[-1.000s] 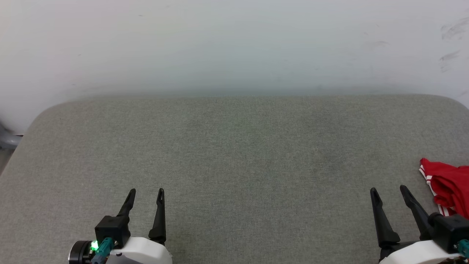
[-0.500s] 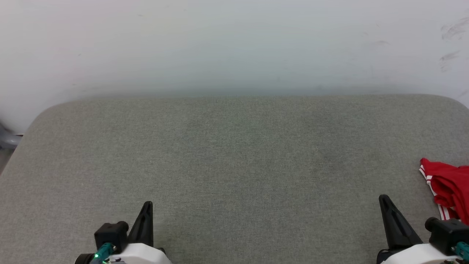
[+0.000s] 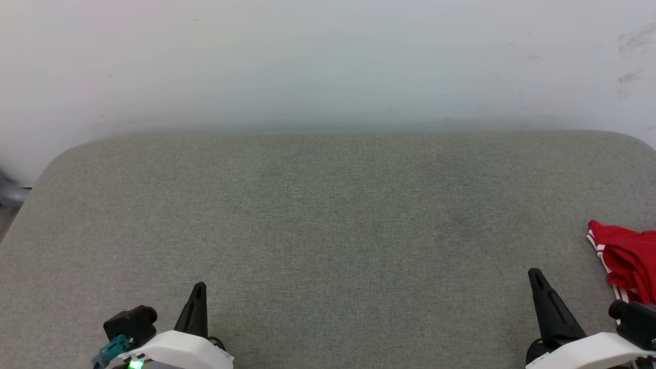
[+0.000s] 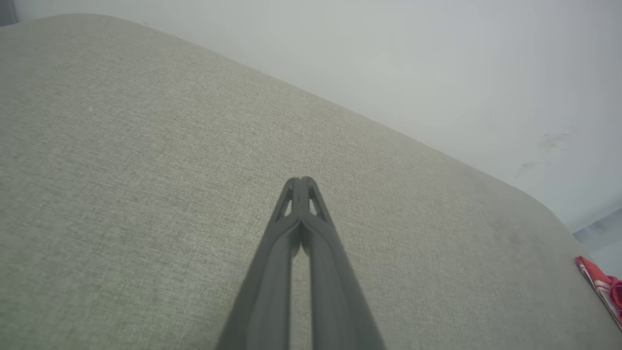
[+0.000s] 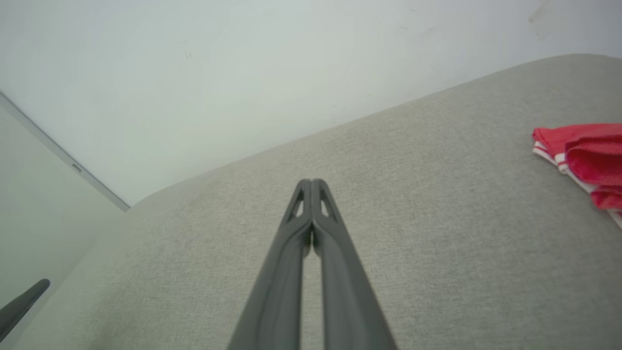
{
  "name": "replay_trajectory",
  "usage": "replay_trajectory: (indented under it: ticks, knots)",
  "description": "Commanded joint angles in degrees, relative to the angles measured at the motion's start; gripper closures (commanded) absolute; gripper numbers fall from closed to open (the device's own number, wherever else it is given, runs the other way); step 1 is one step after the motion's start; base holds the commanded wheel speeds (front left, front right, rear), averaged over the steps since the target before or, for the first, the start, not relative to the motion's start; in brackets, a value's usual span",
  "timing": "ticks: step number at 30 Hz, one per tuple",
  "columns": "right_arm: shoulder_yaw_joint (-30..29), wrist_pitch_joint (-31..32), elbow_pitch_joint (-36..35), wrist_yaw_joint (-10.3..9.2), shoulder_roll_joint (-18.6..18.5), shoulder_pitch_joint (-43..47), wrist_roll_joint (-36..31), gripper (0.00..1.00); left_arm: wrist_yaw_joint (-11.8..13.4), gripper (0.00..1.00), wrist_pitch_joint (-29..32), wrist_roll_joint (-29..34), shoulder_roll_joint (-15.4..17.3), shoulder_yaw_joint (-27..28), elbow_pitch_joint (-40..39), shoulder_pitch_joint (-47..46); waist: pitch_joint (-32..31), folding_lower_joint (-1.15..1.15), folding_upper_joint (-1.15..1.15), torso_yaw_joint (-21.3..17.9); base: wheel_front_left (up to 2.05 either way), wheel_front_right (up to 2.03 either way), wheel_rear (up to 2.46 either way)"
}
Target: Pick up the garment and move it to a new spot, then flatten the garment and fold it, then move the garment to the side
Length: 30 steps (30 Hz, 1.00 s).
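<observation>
1. The left pincer (image 3: 198, 289) was clenched, its two dark fingers pressed together tip to tip and grasping nothing. It stood at the near left, over the grey fabric of the tabletop (image 3: 328, 230).
2. The right pincer (image 3: 534, 275) was likewise clenched and empty, at the near right. The right wrist view showed its fingers meeting at the tips.
3. The garment (image 3: 628, 256) lay crumpled in a red heap on the tabletop at the right edge of the head view, which cut part of it off. Red-white striped trim showed along its near folds.
4. The garment lay near the right pincer, on its right and not touching it, and well apart from the left pincer.
5. A pale wall (image 3: 328, 61) rose behind the tabletop, with faint scuff marks at upper right.
</observation>
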Motion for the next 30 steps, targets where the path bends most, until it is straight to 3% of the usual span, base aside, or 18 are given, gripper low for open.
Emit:
replay_trajectory:
  ticks: [1, 13, 30]
  knots:
    - [0.0, 0.2, -0.1, -0.01, -0.6, -1.8, 2.8, 1.0, -0.6, 1.0, 0.5, -2.2, 0.0, 0.9, -0.9, -1.9, 0.0, 0.0, 0.0, 0.0, 0.0, 0.0, 0.0]
    - [0.0, 0.7, 2.9, -0.01, -0.9, -4.2, 15.8, 1.0, -2.6, 1.0, 3.6, -13.4, -1.1, 3.7, -0.8, -2.8, 0.2, 0.0, 0.0, -0.1, 0.0, 0.0, 0.0]
    - [-0.2, 1.4, 6.1, -0.01, -1.1, -6.5, 28.9, 1.0, -4.7, 1.0, 6.9, -25.0, -2.3, 6.5, -0.7, -3.7, 0.5, 0.0, 0.0, -0.1, 0.0, 0.0, 0.0]
